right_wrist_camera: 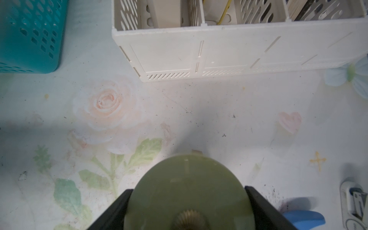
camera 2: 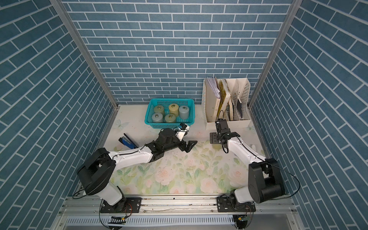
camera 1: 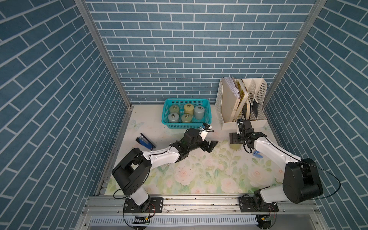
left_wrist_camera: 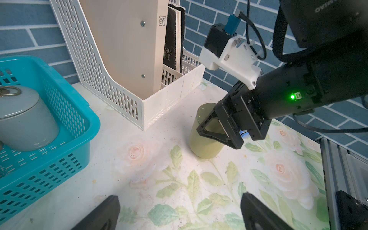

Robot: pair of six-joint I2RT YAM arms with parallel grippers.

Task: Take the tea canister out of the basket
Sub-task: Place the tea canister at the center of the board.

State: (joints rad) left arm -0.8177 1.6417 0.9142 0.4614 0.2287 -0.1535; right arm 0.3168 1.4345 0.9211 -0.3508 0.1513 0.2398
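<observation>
Setting down, by the look of it: right gripper is clamped on the canister, which stands upright, apparently resting on the table. It is fully outside the basket and well apart from its right end. Next move calls for opening the jaws, then lifting straight up clear of the lid. Left gripper idles open near the basket's front.

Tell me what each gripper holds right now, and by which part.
The right gripper clamps the green tea canister by opposite sides of its upper rim. The left gripper is open and holds nothing.
</observation>
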